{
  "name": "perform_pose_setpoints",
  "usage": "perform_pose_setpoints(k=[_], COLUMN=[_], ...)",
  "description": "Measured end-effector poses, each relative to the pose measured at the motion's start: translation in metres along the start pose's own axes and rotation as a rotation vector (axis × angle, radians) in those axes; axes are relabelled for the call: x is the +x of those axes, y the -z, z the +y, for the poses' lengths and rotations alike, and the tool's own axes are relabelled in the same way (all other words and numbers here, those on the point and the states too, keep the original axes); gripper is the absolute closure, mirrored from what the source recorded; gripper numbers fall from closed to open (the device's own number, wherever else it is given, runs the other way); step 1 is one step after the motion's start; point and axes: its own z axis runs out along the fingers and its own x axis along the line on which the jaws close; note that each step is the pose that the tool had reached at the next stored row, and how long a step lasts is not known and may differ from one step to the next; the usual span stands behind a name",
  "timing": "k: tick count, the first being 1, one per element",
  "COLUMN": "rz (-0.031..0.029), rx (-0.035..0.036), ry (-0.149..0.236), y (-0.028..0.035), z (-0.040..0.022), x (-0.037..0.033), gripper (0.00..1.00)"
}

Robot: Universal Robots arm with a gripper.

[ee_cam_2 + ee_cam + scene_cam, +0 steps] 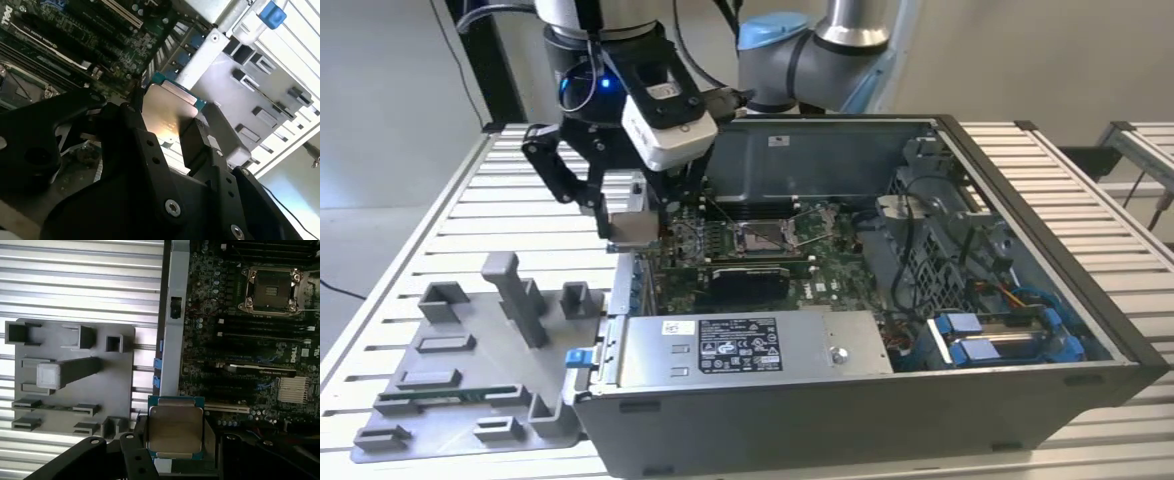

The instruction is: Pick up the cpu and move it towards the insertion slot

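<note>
1. The slatted metal table (440,200) carried everything, with bare slats on the exterior view's left of the case.
2. The open case (854,410) lay on its side, its top open to the arm.
3. The arm (854,40) reached down over the case's wall on the exterior view's left.
4. A grey fixture (467,380) sat just beside that wall, with a green memory stick (434,395) lying in it.
5. The green board (827,275) covered the case floor.
6. A white label (720,345) with dark print sat on the power supply; a second printed sticker showed on the gripper's white camera housing.
7. The gripper (630,228) was closed on the cpu, black fingers (132,120) pressing two opposite edges.
8. The slot (763,236) stood open in its silver frame, seen also in the first wrist view (271,290).
9. The cpu (175,432) hung flat, silvery top up, over the case wall beside the fixture, apart from the slot with board between them.
</note>
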Motion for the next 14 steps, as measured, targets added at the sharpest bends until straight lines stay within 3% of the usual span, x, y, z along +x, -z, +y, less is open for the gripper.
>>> perform_pose_setpoints(k=[8,14], rz=[0.0000,-0.0001], rx=[-0.0006,-0.0022], ry=[0.000,0.000], y=[0.0006,0.0011], z=[-0.0013,-0.0025], x=[-0.0274,-0.0526], gripper=[1.00,1.00])
